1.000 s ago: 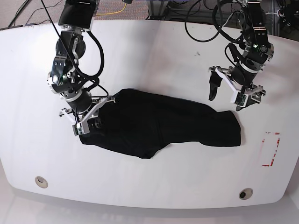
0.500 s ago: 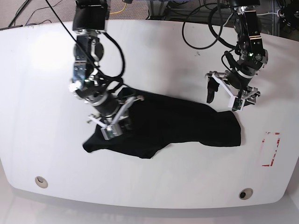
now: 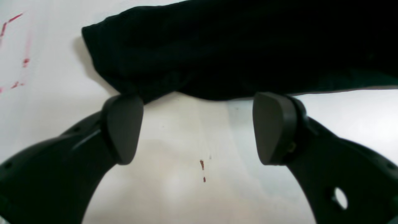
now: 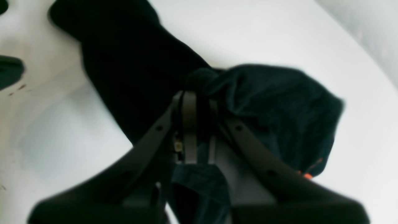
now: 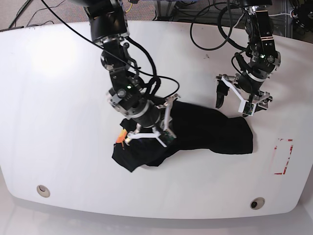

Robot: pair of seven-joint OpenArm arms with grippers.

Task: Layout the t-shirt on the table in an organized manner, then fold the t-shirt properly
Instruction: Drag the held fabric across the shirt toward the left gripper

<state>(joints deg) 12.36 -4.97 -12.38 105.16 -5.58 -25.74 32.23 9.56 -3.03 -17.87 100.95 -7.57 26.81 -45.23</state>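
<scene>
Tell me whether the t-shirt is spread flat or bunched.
Bunched. The t-shirt lies as a crumpled black strip on the table, its end gathered up in the shut right gripper.

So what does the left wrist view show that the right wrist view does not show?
Only the left wrist view shows the open left gripper over bare table, the shirt's edge just beyond its fingertips, and red marks. Only the right wrist view shows the right gripper shut on bunched cloth, with an orange patch. Both show the black t-shirt on the white table.
</scene>
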